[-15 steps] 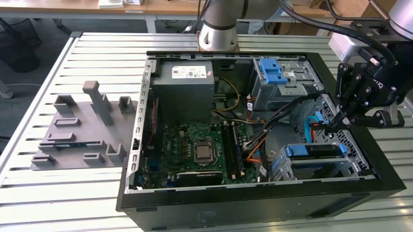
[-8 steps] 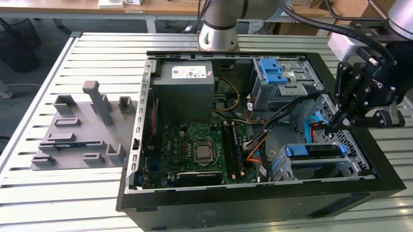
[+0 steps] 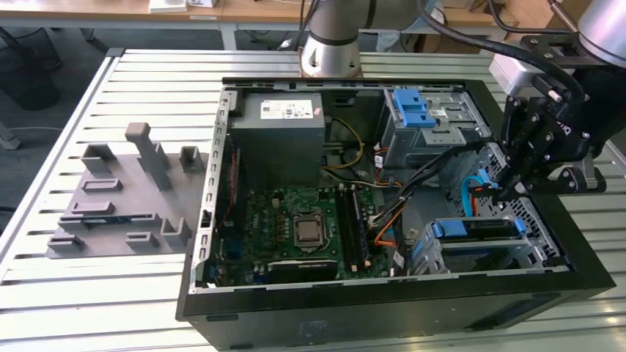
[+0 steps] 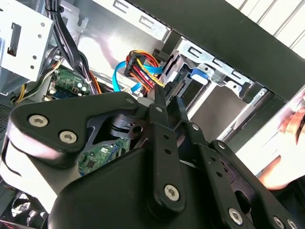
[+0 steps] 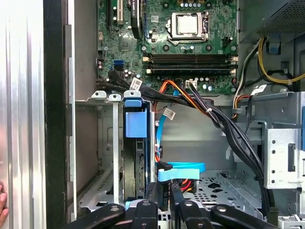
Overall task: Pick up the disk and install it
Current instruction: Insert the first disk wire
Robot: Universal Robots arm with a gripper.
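The disk sits in the metal drive cage at the case's front corner, on the exterior view's right, with its blue carrier facing up. In the first wrist view its blue carrier tab stands on edge between the cage walls. My gripper hangs just above and beside the cage, over the cables. Its two fingers stand close together in the second wrist view, where my gripper has its tips at a black cable connector beside the disk. My gripper flanks the blue data cable.
The open computer case holds a grey power supply, a motherboard and an upper bay with a blue latch. Black and coloured cables cross beside the cage. A grey holder lies left. A person's hand is near the case.
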